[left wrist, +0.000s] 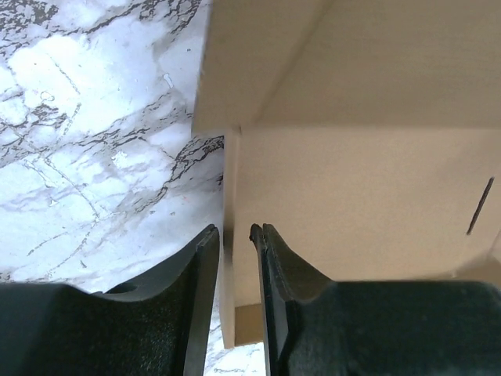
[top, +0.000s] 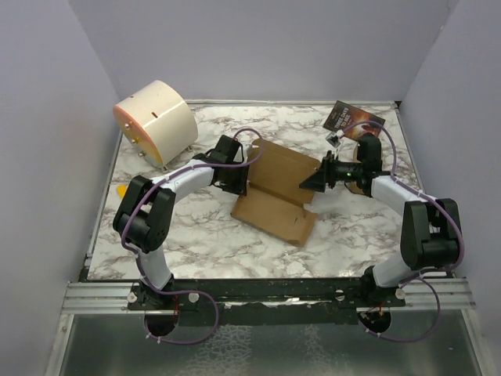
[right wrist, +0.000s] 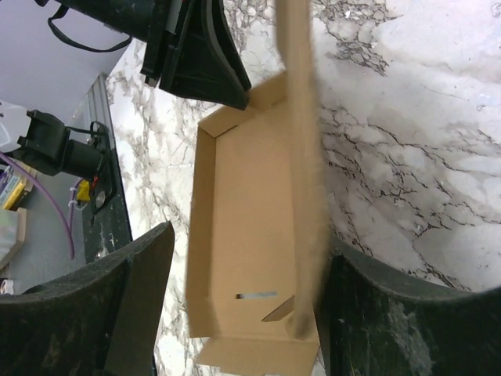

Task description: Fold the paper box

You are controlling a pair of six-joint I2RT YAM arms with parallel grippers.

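The paper box (top: 270,205) is a brown cardboard tray lying mid-table, with one long panel raised on its far side. My left gripper (top: 241,178) is at its left end. In the left wrist view the gripper (left wrist: 233,231) straddles the edge of an upright side wall (left wrist: 229,258), and a gap shows between that wall and the right finger (left wrist: 266,258). My right gripper (top: 307,182) is at the box's right end, open wide. Seen from the right wrist, the gripper (right wrist: 250,239) frames the tray's inside (right wrist: 243,235), and a blurred raised flap (right wrist: 301,157) stands close to one finger.
A cream round drum-shaped object (top: 156,121) stands at the back left. A dark printed booklet (top: 354,119) lies at the back right, behind the right arm. A small yellow bit (top: 121,190) sits at the table's left edge. Grey walls close in three sides.
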